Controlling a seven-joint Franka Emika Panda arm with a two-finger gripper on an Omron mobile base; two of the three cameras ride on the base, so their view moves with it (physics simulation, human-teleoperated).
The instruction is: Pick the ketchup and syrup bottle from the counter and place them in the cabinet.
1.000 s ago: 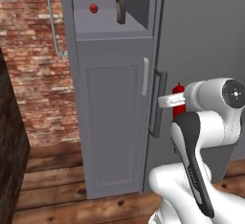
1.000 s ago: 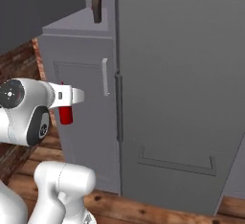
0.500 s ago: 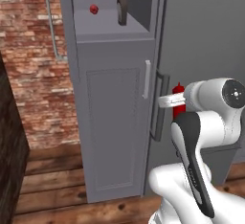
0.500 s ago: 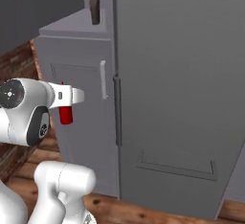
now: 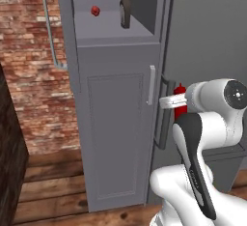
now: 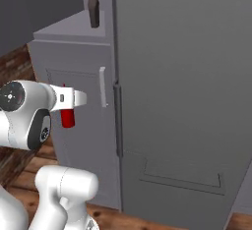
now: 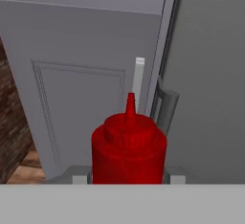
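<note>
The ketchup (image 7: 129, 146) is gripped between the closed jaws of the gripper (image 6: 67, 107), low in front of the cabinet (image 5: 116, 114). The syrup bottle (image 5: 125, 7) is already stood on the shelf (image 5: 116, 33), upper centre. Transport is in hand; a lift to shelf height is required next.

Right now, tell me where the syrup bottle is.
The syrup bottle stands upright on the cabinet's inner shelf, high in both base views. In the left base view a small red item sits to its left, and the ketchup is far below, in the gripper.

Whole scene slid slightly, seemingly the base closing in, cabinet (image 5: 116, 123) a touch further right in the left base view and further left in the right one
</note>
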